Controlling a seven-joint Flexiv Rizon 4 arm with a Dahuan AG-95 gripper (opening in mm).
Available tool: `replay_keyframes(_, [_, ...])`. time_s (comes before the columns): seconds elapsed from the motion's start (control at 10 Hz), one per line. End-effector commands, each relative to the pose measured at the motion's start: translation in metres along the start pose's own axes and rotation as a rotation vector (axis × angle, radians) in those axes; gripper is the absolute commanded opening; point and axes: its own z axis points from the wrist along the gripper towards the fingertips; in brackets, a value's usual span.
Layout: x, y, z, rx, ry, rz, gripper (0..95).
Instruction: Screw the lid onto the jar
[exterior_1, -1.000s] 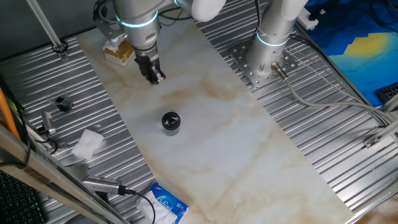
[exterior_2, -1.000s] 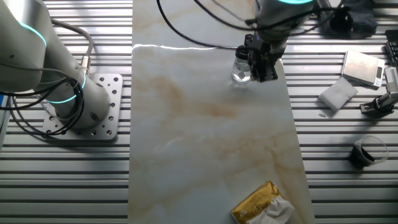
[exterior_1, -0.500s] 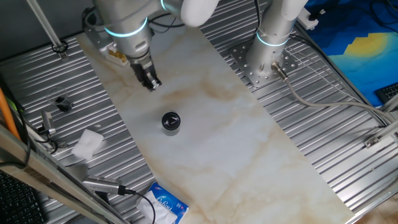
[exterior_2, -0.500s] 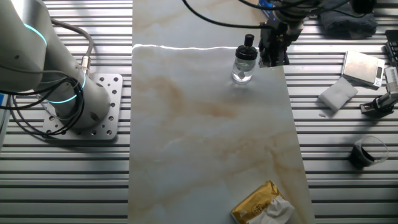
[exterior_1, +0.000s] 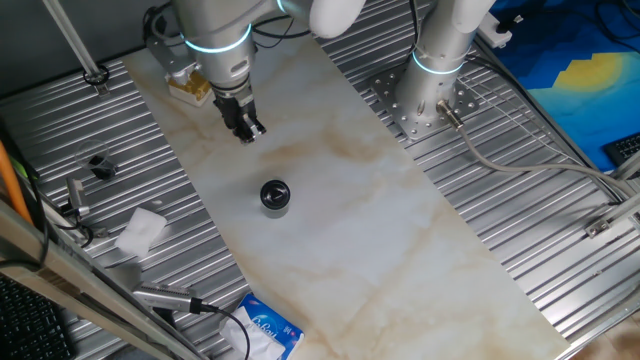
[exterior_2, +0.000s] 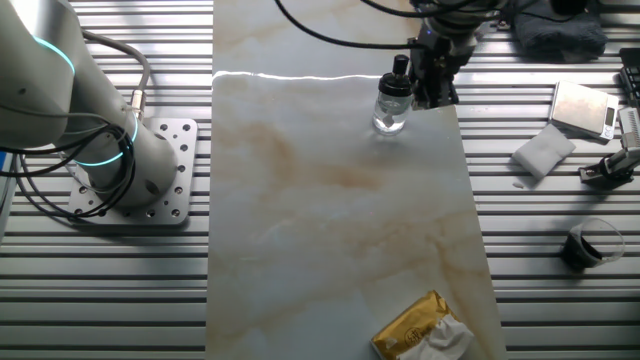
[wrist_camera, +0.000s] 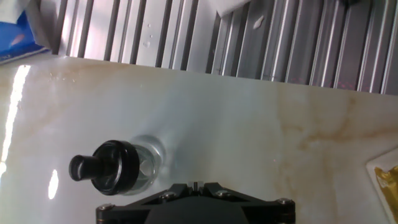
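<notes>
Marble-pattern worktop (exterior_1: 400, 230) is lying over ribbed metal decking, with the arm (exterior_1: 215, 40) reaching in over its far end. Claw (exterior_1: 248, 130) is hanging above the slab, empty and apart from the jar (exterior_1: 275, 203); can't tell whether its fingers are spread or pressed together, and the hand view is showing the black body and the jar. The other fixed view is putting the claw (exterior_2: 437, 95) just beside the jar (exterior_2: 391, 110). Jar is standing upright on the worktop, wearing the lid (wrist_camera: 112, 167), black with a knob on top.
</notes>
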Motion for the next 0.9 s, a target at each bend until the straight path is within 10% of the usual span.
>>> replay_keyframes(0.1, [0.0013, -0.0005, -0.0001, -0.001, 0.002, 0.019, 0.0])
replay_keyframes(0.9, [0.0013, -0.0005, -0.0001, -0.040, 0.004, -0.094, 0.0])
